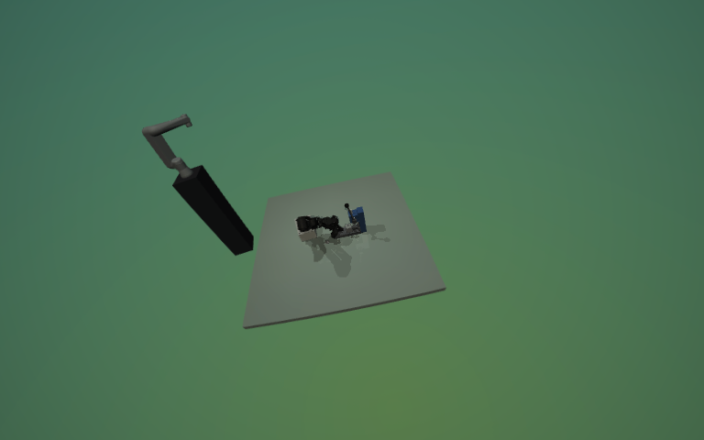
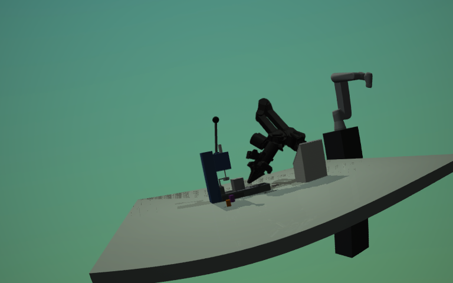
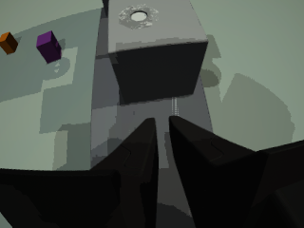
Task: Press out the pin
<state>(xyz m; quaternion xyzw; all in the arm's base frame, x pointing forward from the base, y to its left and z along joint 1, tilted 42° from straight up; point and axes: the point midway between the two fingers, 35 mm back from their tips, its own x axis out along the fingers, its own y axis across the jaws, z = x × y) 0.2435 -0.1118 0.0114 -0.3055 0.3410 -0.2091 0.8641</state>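
If judged by the raised lever (image 1: 346, 206) (image 2: 216, 137), pointing near twelve o'clock in the exterior view with its black knob (image 1: 346, 205) (image 2: 215, 119) on top, only at the block-placing stage, with pressing not yet done. Can find the grey block (image 2: 238, 184) (image 3: 157, 68) upright on the long press bed (image 1: 348, 234) (image 2: 258, 188) (image 3: 102, 133), at about four o'clock from the punch (image 2: 225, 175) in the exterior view and apparently short of a spot directly beneath it. Can see the pale pin (image 3: 139, 16) in the block's top, at twelve o'clock in the wrist view, seemingly unpressed. As for the gripper (image 1: 335, 235) (image 2: 249, 181) (image 3: 162, 125), closed to a narrow gap, with nothing between the fingers; pointed down over the bed, just off the block's near face, at about six o'clock from the block in the wrist view. Probably meant for nudging the block along toward the blue press frame (image 1: 361, 220) (image 2: 207, 177). Can also spot a purple piece (image 2: 232, 198) (image 3: 48, 47) and an orange piece (image 2: 228, 203) (image 3: 9, 44) beside the bed, near ten o'clock from the fingertips in the wrist view. Left to do: finish and check alignment, pull the lever down, send the pin into the cup, not distinguishable here, raise the lever, then release without disturbing the block
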